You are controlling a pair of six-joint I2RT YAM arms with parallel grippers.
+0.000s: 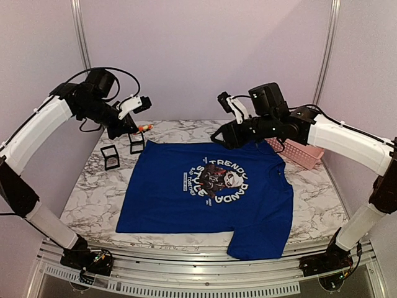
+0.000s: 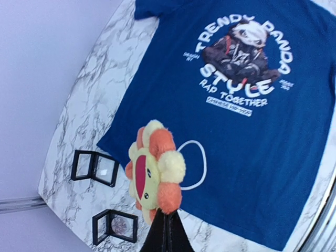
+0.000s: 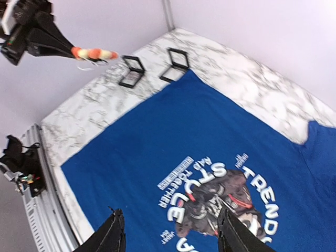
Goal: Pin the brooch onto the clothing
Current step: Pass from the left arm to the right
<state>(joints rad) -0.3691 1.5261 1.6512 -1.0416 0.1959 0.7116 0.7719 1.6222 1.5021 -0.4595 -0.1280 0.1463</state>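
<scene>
While the blue T-shirt [image 1: 186, 198] lies flat on the marble bench [image 1: 93, 186] nearest the arm bases, neither arm touches it. Farther back, the right end effector [image 3: 170, 231] hangs spread and empty above the panda print. At the far-left corner, the left end effector [image 2: 166, 220] pinches the brooch [image 2: 155, 168] aloft near the black boxes [image 1: 110, 156]. The brooch sticks out level, and the shirt lies below and to its right, so the left arm is the nearer.

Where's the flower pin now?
In the top view the brooch is pinched in the left gripper, aloft over the table's far left, near two black boxes beside the blue shirt.
</scene>
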